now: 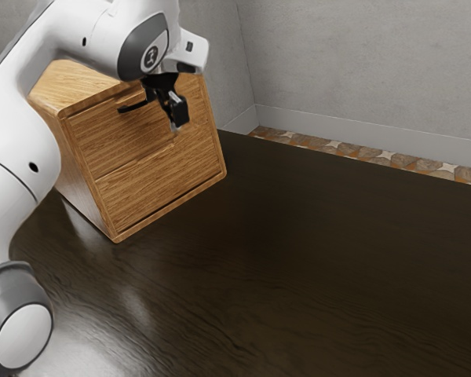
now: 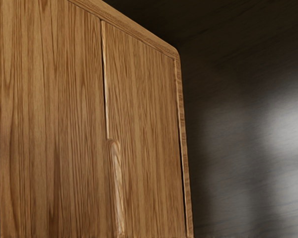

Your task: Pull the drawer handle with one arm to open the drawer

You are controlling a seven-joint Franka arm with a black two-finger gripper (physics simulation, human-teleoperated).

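A light wooden cabinet (image 1: 161,184) with two drawer fronts sits in the upper left of the exterior view, on a dark glossy table (image 1: 314,267). A white arm (image 1: 16,157) enters from the exterior view's left and bends over the cabinet's top. Its black gripper (image 1: 177,112) hangs in front of the upper drawer (image 1: 114,141), near that front's upper edge. One of its dark fingers (image 1: 131,104) juts toward the exterior view's left; the drawer's handle is of wood, like the cabinet. The gripper looks to be next to the handle rather than around it. It is open, with its fingers apart. Both fronts look flush with the cabinet, so the upper drawer appears not yet opened.

The wrist view looks closely along the cabinet (image 2: 49,124) face: wood grain, a thin seam between the two fronts, a rounded corner, and the table (image 2: 243,158) beyond.

Several things could go wrong from here. If the gripper closes where it hangs, it would probably miss the handle and catch nothing, or scrape the wood. A pull with only a partial hold could slip off the handle. The cabinet stands at an angle in the frame, so a pull not lined up with the drawer's travel might jam it. The cabinet also looks free-standing, so a hard pull might drag it across the smooth table instead of opening the drawer.
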